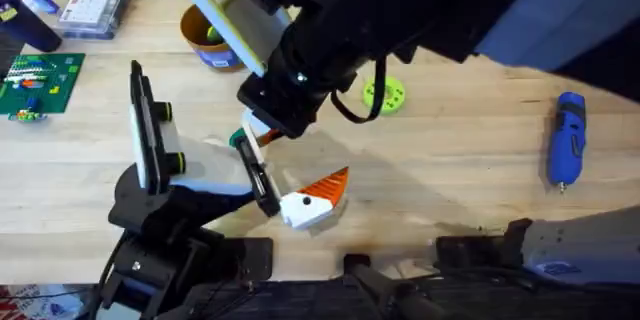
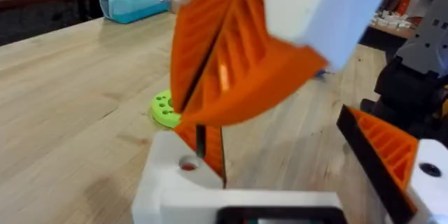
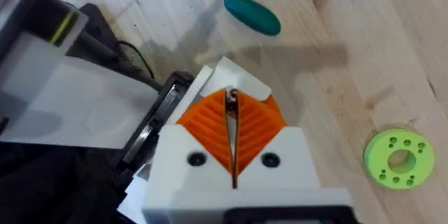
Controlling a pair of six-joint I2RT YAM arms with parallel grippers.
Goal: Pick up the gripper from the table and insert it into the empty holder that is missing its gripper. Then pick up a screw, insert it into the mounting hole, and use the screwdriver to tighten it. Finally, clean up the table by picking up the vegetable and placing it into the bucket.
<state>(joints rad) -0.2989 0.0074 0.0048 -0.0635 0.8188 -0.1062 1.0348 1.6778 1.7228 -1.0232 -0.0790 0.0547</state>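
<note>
Right wrist view: right pincer pressed together on a screw; judged best lowered vertically over holder hole at frame centre

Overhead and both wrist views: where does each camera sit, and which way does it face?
Overhead: fixed above the table, looking down and forward; a dark arm looms close under it, above the holder.
Left wrist: on the left arm, looking low across the table; its left gripper fills the foreground.
Right wrist: on the right arm, looking down; its right gripper is pressed shut.
Shared: all three show the lime-green ring.
</note>
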